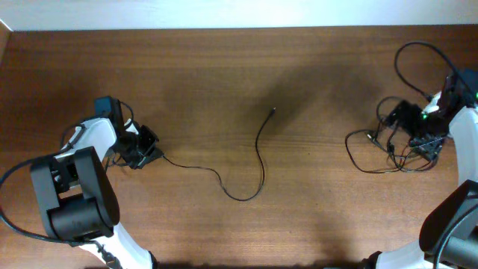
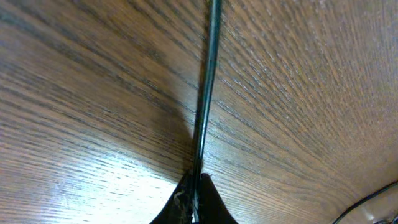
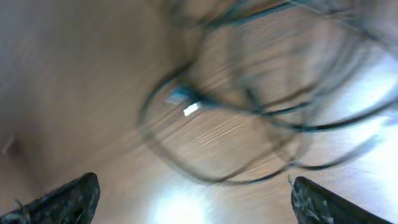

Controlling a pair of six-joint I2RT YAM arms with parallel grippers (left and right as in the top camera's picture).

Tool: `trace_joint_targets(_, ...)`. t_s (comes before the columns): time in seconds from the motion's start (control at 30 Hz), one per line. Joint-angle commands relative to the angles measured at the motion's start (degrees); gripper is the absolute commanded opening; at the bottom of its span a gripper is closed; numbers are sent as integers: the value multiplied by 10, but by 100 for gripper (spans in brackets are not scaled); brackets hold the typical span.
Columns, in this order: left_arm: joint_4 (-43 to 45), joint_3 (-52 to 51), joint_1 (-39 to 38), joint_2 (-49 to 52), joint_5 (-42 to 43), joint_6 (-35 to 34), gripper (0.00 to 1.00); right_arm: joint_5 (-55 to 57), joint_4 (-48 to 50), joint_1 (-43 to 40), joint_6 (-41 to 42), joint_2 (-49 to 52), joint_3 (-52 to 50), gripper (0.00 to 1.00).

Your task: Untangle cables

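Overhead, one loose cable (image 1: 261,161) snakes across the counter (image 1: 224,67) from the left claw (image 1: 147,152) — its wrist view shows it pinched on that cord. The right wrist view shows the right claw (image 3: 196,202) gaping over the blurred tangle (image 3: 249,112).

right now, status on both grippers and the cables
Left gripper shut on single cable, lying apart from the rest. Right gripper open over tangle of cables. Nothing in the way.

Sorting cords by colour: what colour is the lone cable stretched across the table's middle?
The lone cable is black, clearest in the overhead view.
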Motion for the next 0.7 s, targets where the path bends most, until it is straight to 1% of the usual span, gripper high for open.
trace_joint_targets(0.0, -2, -7, -3, 38, -5, 36, 0, -225, -17, 30, -163, 4, -2, 99)
trace_joint_targets(0.07, -25, 22, -3, 37, 16, 45, 0, -245, -17, 63, -164, 4, -2, 99)
trace_joint_targets(0.13, -68, 65, -7, 37, 15, 56, 0, -245, -18, 106, -164, 4, -2, 99)
trace_joint_targets(0.23, -102, 99, -22, 37, 15, 64, 0, -245, -16, 173, -164, 4, -2, 99)
trace_joint_targets(0.33, -113, 98, -53, 37, 15, 64, 0, -243, -3, 245, -162, 7, -3, 99)
trace_joint_targets(0.43, -115, 98, -99, 37, 16, 63, 1, -222, 14, 315, -117, 17, -3, 99)
trace_joint_targets(0.53, -110, 98, -133, 37, 35, 63, 2, -215, 34, 370, -97, 27, -5, 99)
trace_joint_targets(0.57, -100, 98, -149, 37, 48, 64, 3, -195, 42, 394, -76, 34, -5, 99)
trace_joint_targets(0.67, -82, 102, -163, 37, 67, 64, 2, -135, 57, 426, -30, 49, -6, 99)
